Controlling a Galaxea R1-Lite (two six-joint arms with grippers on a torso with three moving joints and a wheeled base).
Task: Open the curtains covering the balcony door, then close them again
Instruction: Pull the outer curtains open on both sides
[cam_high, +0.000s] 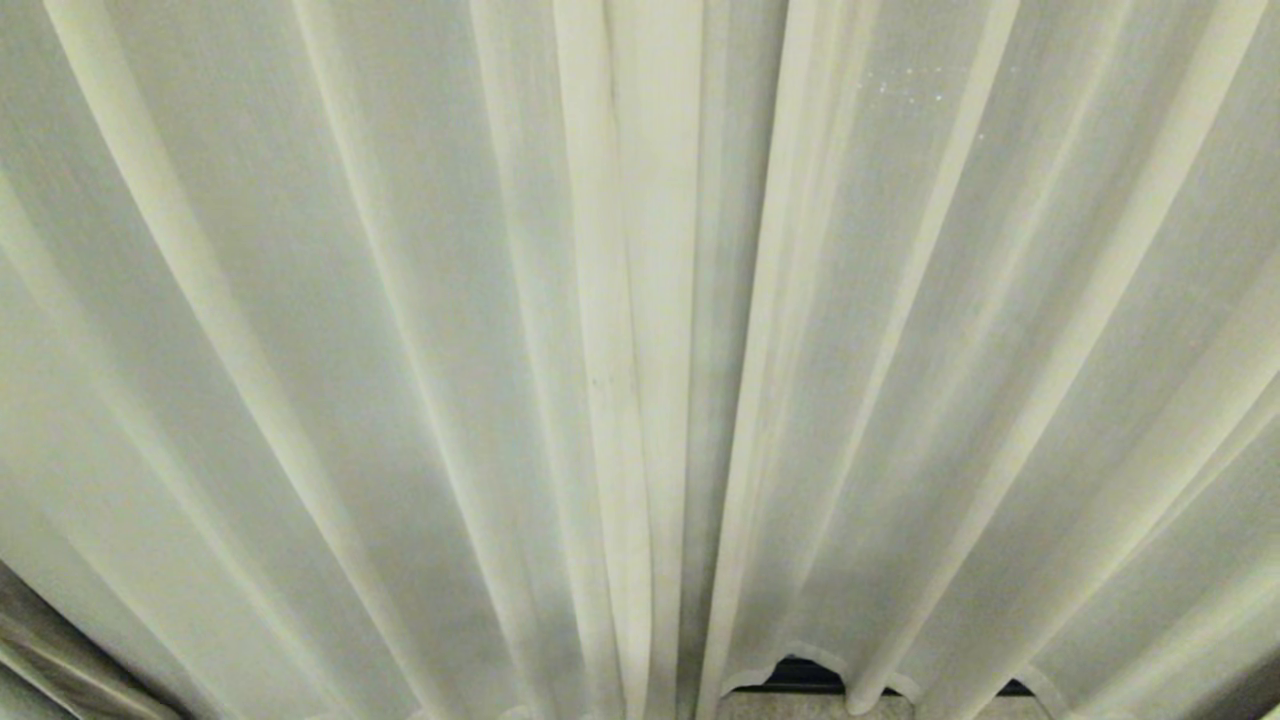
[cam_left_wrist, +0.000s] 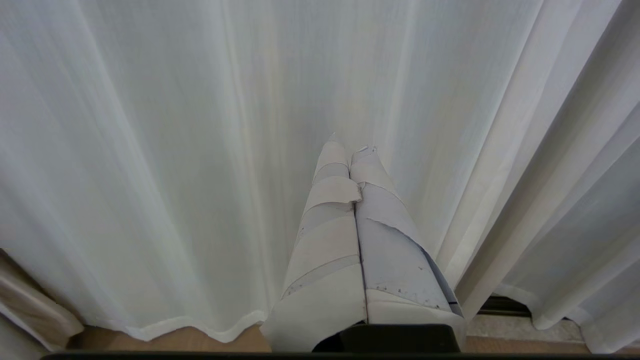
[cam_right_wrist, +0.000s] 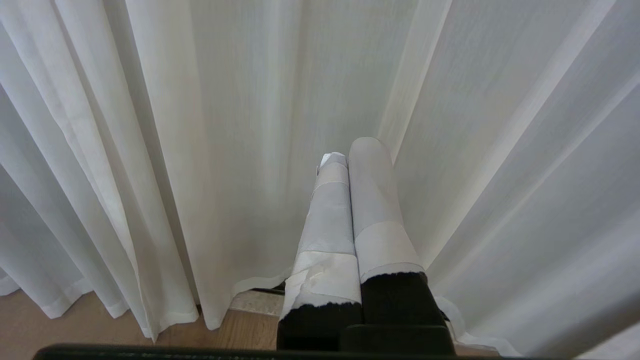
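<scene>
the curtains (cam_high: 640, 330) fill the head view almost edge to edge, drawn across as cream-white fabric in soft vertical pleats. the two panels meet near the middle, their hemmed edges running from 12 o'clock down to 6 o'clock and overlapping slightly. the pleats fan outward toward 10 and 2 o'clock. at about 5 o'clock the scalloped hem lifts just clear of the ground, and a thin dark strip, part of the balcony door (cam_high: 800, 675) frame or its track, shows in the gap; the glass itself is hidden behind the cloth. a pale speckled sill (cam_high: 790, 705) lies just below that strip.

neither arm shows in the head view. in the left wrist view the left gripper (cam_left_wrist: 352, 147) points at the curtains (cam_left_wrist: 200, 150) with its tape-wrapped fingers (cam_left_wrist: 330, 235) pressed flat together, holding nothing; whether the tips touch the fabric cannot be told. the hem hangs just above the wooden floor (cam_left_wrist: 185, 342), and a slice of dark track shows at 4 o'clock.

in the right wrist view the right gripper (cam_right_wrist: 350, 152) faces the curtains (cam_right_wrist: 225, 125) likewise, its taped fingers (cam_right_wrist: 327, 225) fully together and empty, the tips close to a pleat. brown wooden floor (cam_right_wrist: 50, 320) shows at 8 o'clock beneath the hem.
</scene>
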